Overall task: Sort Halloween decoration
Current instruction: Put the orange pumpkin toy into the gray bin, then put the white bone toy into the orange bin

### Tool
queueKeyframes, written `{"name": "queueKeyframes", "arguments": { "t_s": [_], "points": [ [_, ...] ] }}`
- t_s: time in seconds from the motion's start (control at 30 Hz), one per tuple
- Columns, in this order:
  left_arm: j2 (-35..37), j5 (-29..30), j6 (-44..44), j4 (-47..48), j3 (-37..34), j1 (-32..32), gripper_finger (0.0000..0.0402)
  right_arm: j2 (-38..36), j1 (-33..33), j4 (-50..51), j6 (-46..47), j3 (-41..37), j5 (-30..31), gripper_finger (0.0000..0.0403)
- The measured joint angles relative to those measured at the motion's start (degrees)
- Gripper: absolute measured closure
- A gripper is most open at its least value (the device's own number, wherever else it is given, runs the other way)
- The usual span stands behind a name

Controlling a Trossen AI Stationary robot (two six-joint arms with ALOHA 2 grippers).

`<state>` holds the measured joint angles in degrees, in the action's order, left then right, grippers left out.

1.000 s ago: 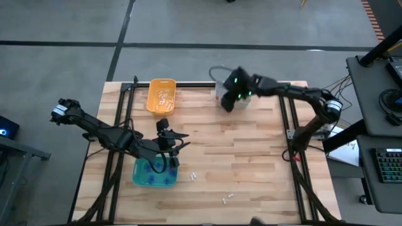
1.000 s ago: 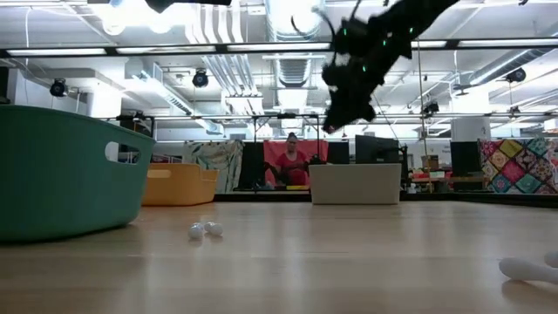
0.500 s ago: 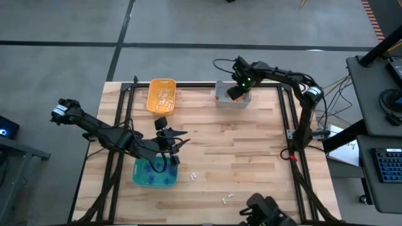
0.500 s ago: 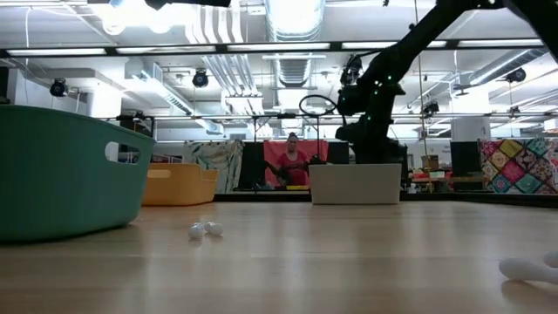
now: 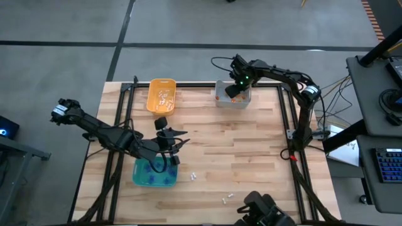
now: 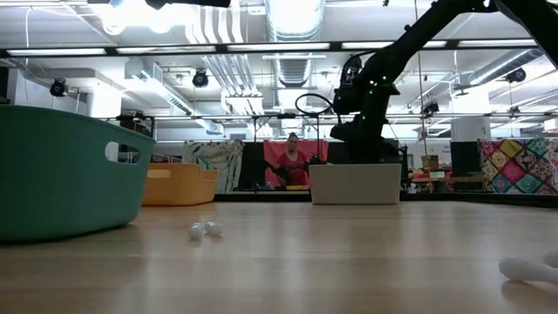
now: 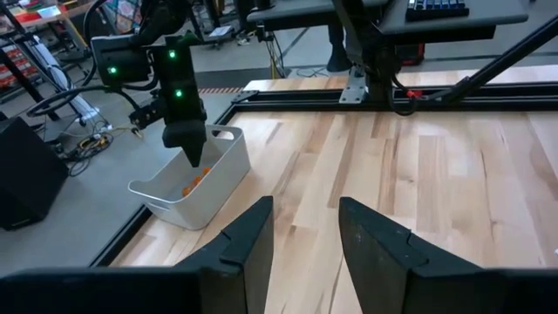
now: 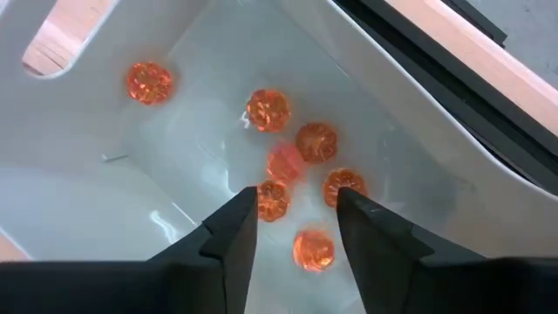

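Observation:
My right gripper hangs open just above the floor of the grey bin, fingers pointing down; the left wrist view also shows this right gripper inside the grey bin. Several orange roundish trinkets lie on the bin floor below it. My left gripper waits open above the teal bin. White trinkets lie in the orange-yellow bin and loose on the table. I cannot make out any purple ones.
The grey bin stands at the table's far edge, the orange-yellow bin to its left. Loose white trinkets lie near the teal bin. A dark shape juts in at the near edge. A person sits beyond the table.
My right gripper has come down from well above the table into the grey bin and now hangs low over its floor. The left arm has kept still.

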<state>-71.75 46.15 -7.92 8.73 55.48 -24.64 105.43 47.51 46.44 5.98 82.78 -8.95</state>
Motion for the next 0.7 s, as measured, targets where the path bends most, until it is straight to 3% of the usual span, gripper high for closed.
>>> {"name": "queueKeyframes", "arguments": {
  "t_s": [0.37,0.7],
  "points": [
    [-0.15,-0.04,-0.01,0.14,0.0,0.0,0.0287,-3.72,-0.04,0.41,0.0,0.0,-0.04,0.0248],
    [-0.17,-0.14,-0.06,0.14,0.0,0.0,0.0287,-15.06,-4.11,3.5,0.44,0.0,-0.08,0.0251]
  ]
}}
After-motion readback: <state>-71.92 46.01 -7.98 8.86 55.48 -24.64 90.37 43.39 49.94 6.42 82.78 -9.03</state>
